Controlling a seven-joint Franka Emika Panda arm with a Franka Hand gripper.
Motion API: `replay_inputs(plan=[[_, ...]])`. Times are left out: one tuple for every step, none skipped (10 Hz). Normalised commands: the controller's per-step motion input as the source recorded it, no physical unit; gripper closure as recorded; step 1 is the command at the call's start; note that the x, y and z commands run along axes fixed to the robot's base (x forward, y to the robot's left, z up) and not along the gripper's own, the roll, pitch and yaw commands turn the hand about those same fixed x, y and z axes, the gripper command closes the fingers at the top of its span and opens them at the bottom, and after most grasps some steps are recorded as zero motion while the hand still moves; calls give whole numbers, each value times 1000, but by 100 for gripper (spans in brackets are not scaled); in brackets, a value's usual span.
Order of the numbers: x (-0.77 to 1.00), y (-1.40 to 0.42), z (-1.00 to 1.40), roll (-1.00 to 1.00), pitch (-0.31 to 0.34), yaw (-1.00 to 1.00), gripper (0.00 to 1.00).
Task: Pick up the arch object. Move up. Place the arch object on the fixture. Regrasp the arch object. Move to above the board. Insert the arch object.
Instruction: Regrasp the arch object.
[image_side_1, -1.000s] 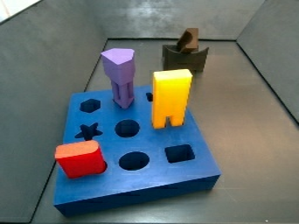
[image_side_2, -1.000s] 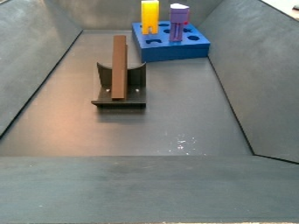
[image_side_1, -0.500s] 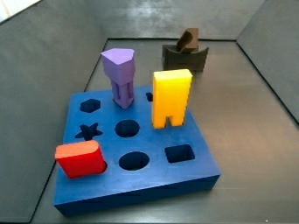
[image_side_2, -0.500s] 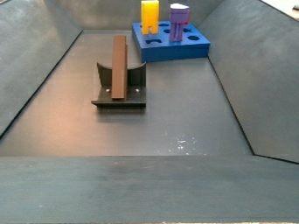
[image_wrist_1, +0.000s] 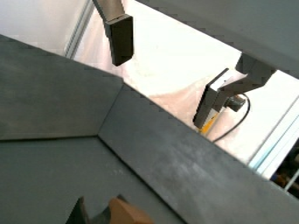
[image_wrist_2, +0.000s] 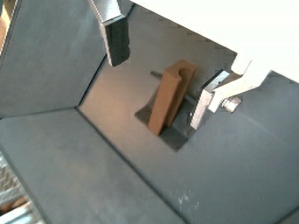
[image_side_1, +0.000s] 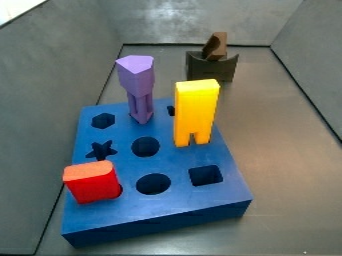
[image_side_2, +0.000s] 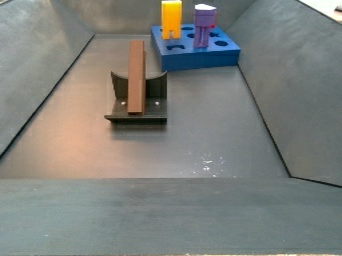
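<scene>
The slim brown arch object (image_side_2: 136, 70) (a long, grooved bar) leans at a slant in the dark fixture (image_side_2: 136, 108), while the claw (image_wrist_2: 162, 66) hangs released, high above it.

This was a robot test rig in a lab: a grey metal-walled bin (image_side_2: 54, 90) enclosed a blue board (image_side_1: 160, 200) of shaped holes and a dark fixture (image_side_2: 136, 105), while the hand (image_wrist_2: 163, 66) hung open above the bin floor
</scene>
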Motion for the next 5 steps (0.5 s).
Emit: replay_inputs(plan=[[647, -78, -30, 475, 120, 306, 0], [727, -75, -25, 300, 77, 289, 0], [777, -65, -18, 221, 43, 270, 0], [805, -67, -15, 189, 11, 246, 0], [813, -71, -23, 178, -5, 209, 0]])
